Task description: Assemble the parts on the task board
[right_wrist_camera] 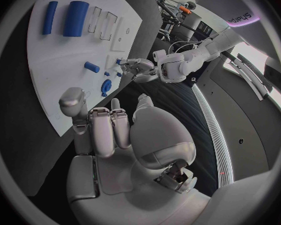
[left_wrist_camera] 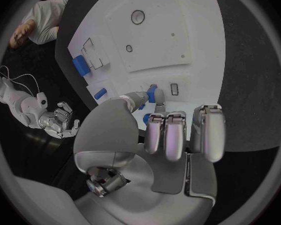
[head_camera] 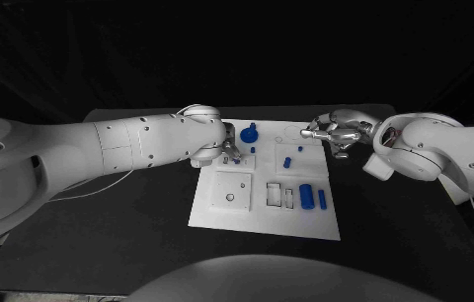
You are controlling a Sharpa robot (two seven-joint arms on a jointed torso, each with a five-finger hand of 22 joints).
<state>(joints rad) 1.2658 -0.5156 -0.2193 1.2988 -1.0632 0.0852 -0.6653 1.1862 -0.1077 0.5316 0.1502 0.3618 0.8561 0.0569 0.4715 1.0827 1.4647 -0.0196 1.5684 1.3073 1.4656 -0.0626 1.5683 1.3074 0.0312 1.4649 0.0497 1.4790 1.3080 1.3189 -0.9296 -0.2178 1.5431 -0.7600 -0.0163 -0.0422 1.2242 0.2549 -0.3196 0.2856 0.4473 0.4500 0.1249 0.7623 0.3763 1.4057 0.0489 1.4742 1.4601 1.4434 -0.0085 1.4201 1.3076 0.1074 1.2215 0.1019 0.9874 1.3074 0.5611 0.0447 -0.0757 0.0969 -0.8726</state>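
A small blue part (left_wrist_camera: 154, 94) is being pinched between the left hand's (head_camera: 229, 153) thumb and a finger, just over the board (head_camera: 222, 216) at centre frame, beside the round blue knob (head_camera: 249, 135). The right hand (head_camera: 331, 134) is being held at the board's upper right edge, fingers loosely curled, holding nothing. The part should be kept upright and lowered squarely; a tilt would likely jam it.

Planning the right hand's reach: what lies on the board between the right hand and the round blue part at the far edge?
In the head view, white task board with circle outlines lies between the right hand and the round blue part; a small blue peg stands just below the right hand's fingertips.
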